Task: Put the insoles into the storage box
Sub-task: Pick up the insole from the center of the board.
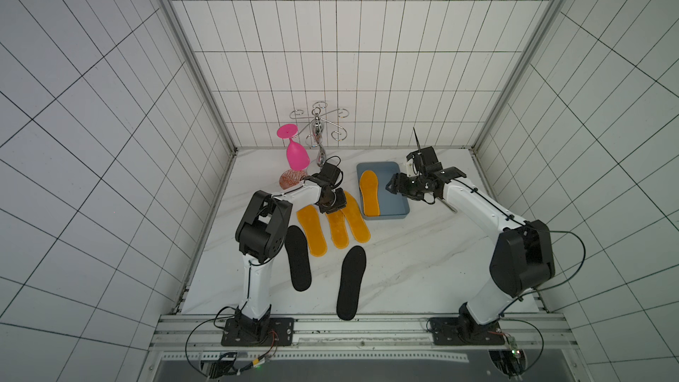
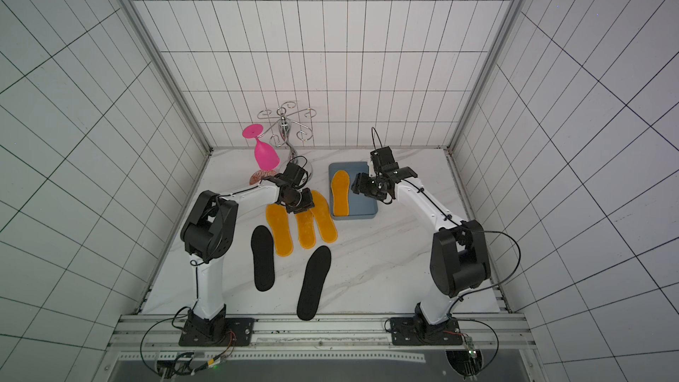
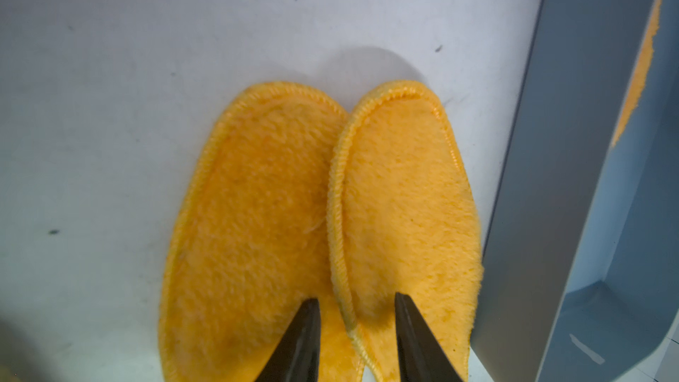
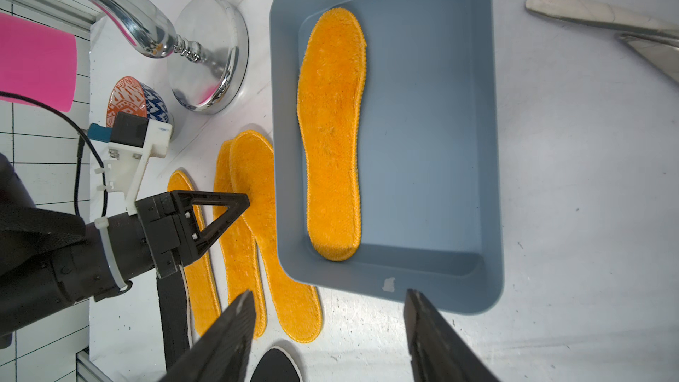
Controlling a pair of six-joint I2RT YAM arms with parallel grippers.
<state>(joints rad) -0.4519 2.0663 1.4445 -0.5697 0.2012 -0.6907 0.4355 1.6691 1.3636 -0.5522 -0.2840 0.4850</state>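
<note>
Spanning everything below both claws: white marble table (image 1: 404, 270). On it, the storage box (image 1: 387, 170) sits right under the right gripper (image 1: 390, 188), which hangs clear above the tray with jaws spread wide and nothing between them. Same box is just beside the left gripper (image 3: 355, 299), on its right-arm side. Two black insoles lie flat on the table, nearer the arm bases than either claw: one (image 1: 298, 258) behind the left gripper beside its arm, the other (image 1: 352, 282) further back, between the two arms. Four orange insoles: one (image 1: 369, 192) flat inside the box, just beside the right gripper toward the left arm. The other three lie on the table at the left gripper: outer one (image 1: 312, 230) apart, middle one (image 1: 338, 231) overlapped by the one nearest the box (image 1: 354, 216). Left gripper is down on that overlap, fingertips (image 3: 408, 325) apart, straddling the stitched edge; nothing lifted, nothing clamped. Beyond the left gripper, by the back wall: chrome rack (image 1: 318, 130), pink glass (image 1: 297, 156) foot-up, patterned bowl (image 1: 290, 179).
</note>
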